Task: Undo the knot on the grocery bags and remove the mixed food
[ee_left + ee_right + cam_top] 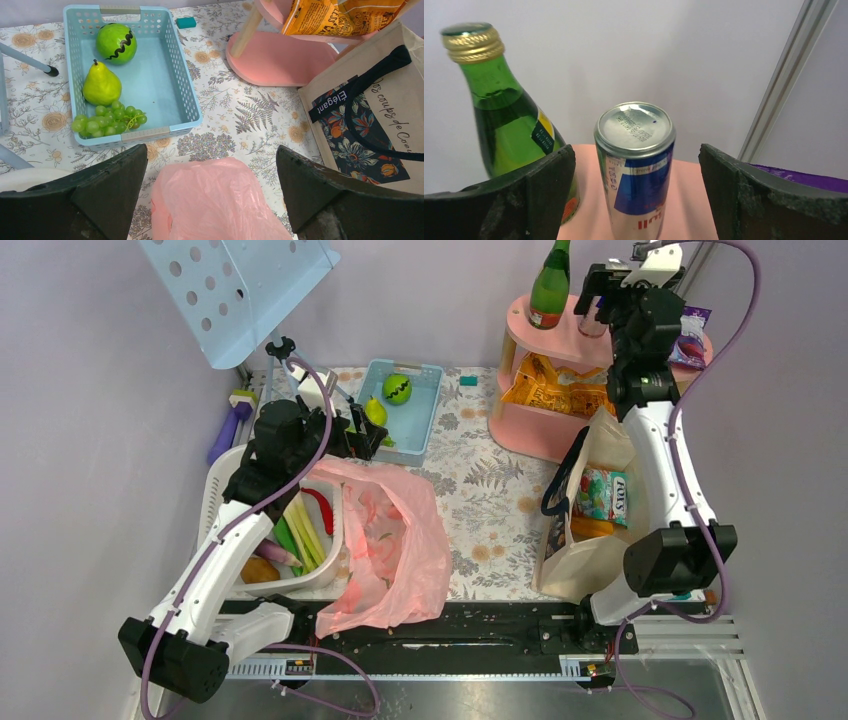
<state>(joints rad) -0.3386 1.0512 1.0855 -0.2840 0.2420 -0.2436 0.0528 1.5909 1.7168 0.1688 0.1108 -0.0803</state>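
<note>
The pink plastic grocery bag [390, 540] lies crumpled mid-table, and its far end [215, 200] shows below my left gripper [211, 148]. That gripper [365, 435] hovers open with nothing between its fingers. The beige canvas tote [585, 530] with black handles stands at the right, a snack packet [603, 495] inside it. My right gripper [636, 150] is open up at the pink shelf [560, 335]. A silver-blue drink can [636, 165] stands upright between its fingers, with gaps on both sides. A pear [101, 85] lies in the blue basket [185, 95].
A green glass bottle [504, 115] stands just left of the can, and a purple packet [804, 175] lies to its right. Orange crisp packets [555, 390] fill the shelf's lower level. A white basket [215, 490] at the left holds leeks [305, 530]. A perforated blue panel [235, 285] overhangs the back left.
</note>
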